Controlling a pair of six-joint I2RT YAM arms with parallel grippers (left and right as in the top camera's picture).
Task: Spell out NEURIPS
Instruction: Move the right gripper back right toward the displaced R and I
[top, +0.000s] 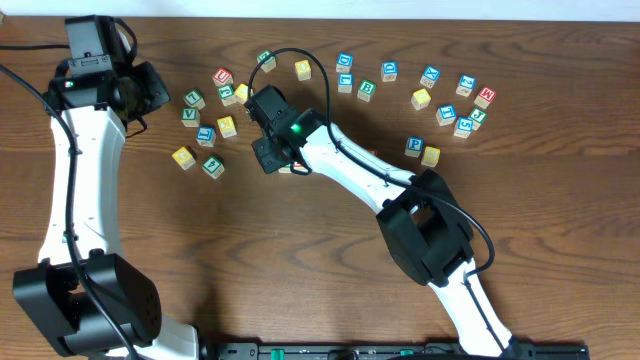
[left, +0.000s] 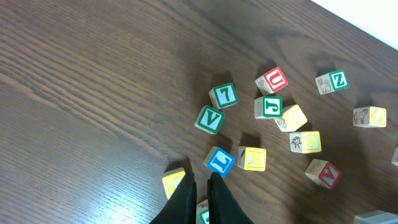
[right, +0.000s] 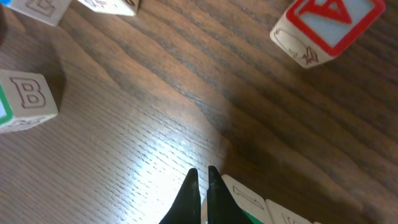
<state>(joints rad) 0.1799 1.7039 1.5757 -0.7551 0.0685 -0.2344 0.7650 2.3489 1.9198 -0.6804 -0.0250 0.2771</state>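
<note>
1. NEURIPS cubes (top: 222, 76) lie unsorted among like cubes in a loose band across the upper part of the overhead view. One cluster sits upper left and another upper right. No finished word shows, so I judge the task to be near its start.
2. The desk (top: 300, 270) is bare wood below that band, likely the room kept for the row.
3. The right arm (top: 350, 165) stretches from lower right to mid-frame, between the two clusters, probably because the word belongs there. The left arm (top: 80, 170) stands along the left edge, clear of the other's reach.
4. The right end effector (right: 203, 173) has its fingers pressed together on nothing, low over the desk. The left end effector (left: 201, 177) is likewise closed and empty, hanging above the left cluster.
5. Three cubes (right: 249, 200) lie side by side at the bottom edge of the right wrist view, the green-framed one just beside the fingers. The letters are unreadable, but these may be the word's first.
6. The red U cube (left: 272, 79) waits in the left cluster and what reads as a blue P cube (top: 414, 146) in the right. The red A cube (right: 329, 28) and the B cube (right: 28, 99) look unneeded.
</note>
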